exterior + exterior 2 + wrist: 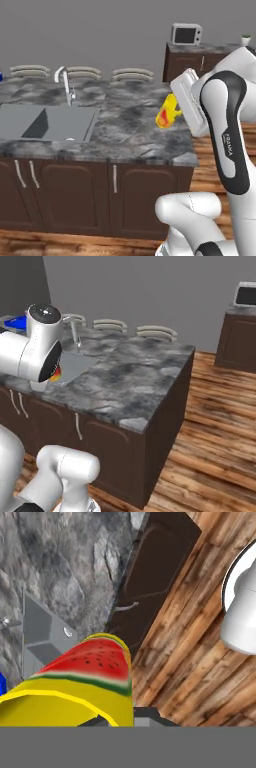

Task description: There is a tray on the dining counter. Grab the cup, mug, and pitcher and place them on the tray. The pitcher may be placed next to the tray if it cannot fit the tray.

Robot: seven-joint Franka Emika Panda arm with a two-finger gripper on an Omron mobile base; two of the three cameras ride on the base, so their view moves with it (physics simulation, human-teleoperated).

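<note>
The cup (167, 113) sits clamped between the jaws above the dining counter (125, 130).

The cup (168, 112) is half hidden behind the arm in the right base view; its lower end is cut off in the hand view. The tray (16, 322) peeks from behind the arm.
</note>
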